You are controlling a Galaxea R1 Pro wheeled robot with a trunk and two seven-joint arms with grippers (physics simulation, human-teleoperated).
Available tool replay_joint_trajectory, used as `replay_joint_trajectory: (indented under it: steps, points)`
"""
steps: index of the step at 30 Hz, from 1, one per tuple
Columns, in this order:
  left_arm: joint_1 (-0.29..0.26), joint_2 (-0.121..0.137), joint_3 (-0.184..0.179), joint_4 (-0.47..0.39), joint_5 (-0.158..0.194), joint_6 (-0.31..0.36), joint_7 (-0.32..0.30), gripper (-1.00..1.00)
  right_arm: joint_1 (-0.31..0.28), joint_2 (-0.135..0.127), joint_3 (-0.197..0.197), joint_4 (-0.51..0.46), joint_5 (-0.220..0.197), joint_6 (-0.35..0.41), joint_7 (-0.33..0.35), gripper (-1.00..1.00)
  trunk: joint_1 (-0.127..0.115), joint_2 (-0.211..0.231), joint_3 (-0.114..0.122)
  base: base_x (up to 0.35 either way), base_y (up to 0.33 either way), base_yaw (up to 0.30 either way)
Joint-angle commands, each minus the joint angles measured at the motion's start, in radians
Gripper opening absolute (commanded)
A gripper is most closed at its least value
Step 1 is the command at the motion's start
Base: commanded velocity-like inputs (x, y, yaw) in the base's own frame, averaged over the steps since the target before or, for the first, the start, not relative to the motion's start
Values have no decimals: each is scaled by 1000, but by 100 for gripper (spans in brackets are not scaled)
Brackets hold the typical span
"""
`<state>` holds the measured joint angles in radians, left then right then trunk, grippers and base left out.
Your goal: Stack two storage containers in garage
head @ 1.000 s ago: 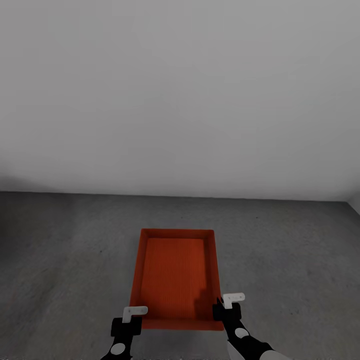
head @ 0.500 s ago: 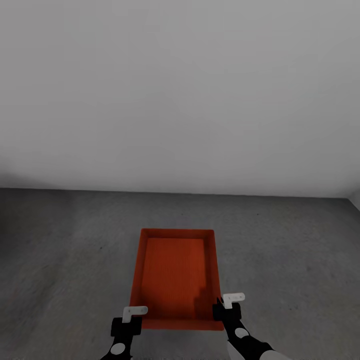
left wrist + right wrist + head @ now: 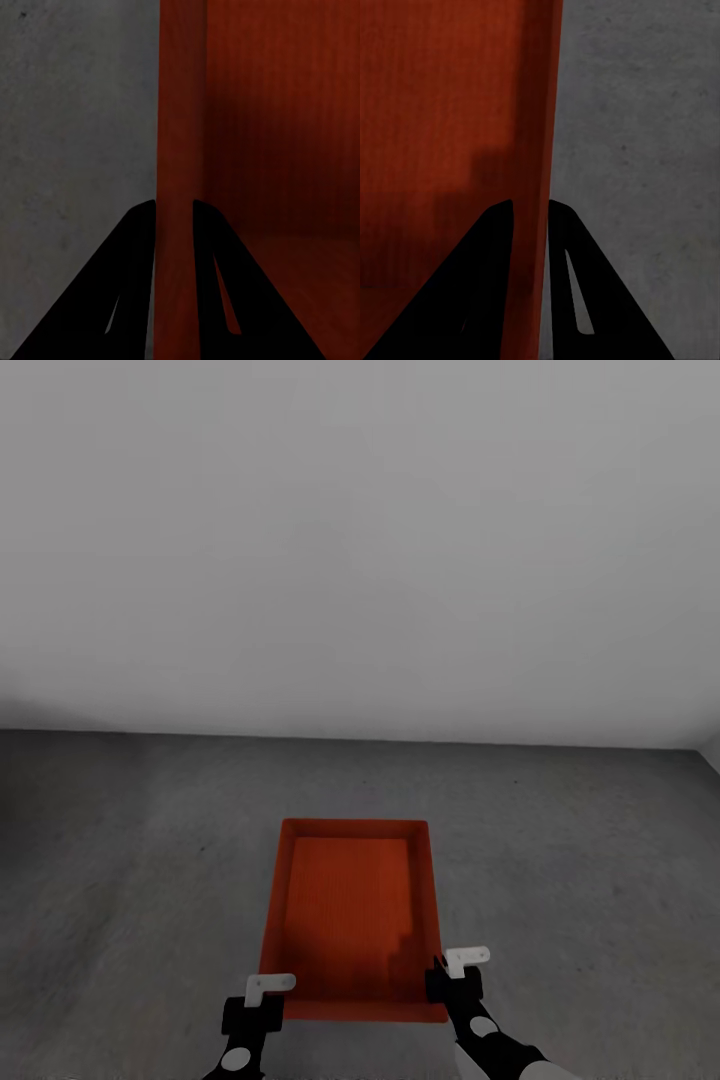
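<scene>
1 orange-red storage container (image 3: 352,915) is held over the dark grey concrete floor (image 3: 120,880), clamped at its 2 near corners. Ahead of the jaws, beyond the container's far rim, a plain white-grey wall (image 3: 360,540) meets the floor; nothing stands between the container and the wall.

Left gripper (image 3: 262,1000): the jaws are nearly closed on the container's left side wall (image 3: 174,150). In the left wrist view, 1 finger (image 3: 124,285) lies outside the wall over the floor and 1 lies inside the bin.

Right gripper (image 3: 455,978): the jaws are nearly closed on the right side wall (image 3: 540,135). In the right wrist view, 1 finger (image 3: 585,292) lies outside and 1 inside.

Compared with the head view 1 s earlier, the wall-floor line sits slightly higher in the picture, consistent with a camera shift. The container and both grippers hold the same places relative to each other.
</scene>
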<state>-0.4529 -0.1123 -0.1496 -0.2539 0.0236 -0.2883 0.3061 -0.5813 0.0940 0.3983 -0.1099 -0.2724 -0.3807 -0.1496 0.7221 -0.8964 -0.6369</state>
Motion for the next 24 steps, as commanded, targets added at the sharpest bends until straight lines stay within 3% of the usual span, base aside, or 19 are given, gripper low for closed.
replay_joint_trajectory:
  steps: [1, 24]
  points:
    - [-1, 0, 30, -16, 96, -60, 34, -100, 0, 0, -49, 9, -27, -3, -46, -100, 0, -1, -2, 0, 0, 0]
    - [-1, -3, 28, -14, 94, -60, 44, -100, 0, 0, -49, 9, -27, -4, -47, -100, 0, -1, -40, 0, 0, 0]
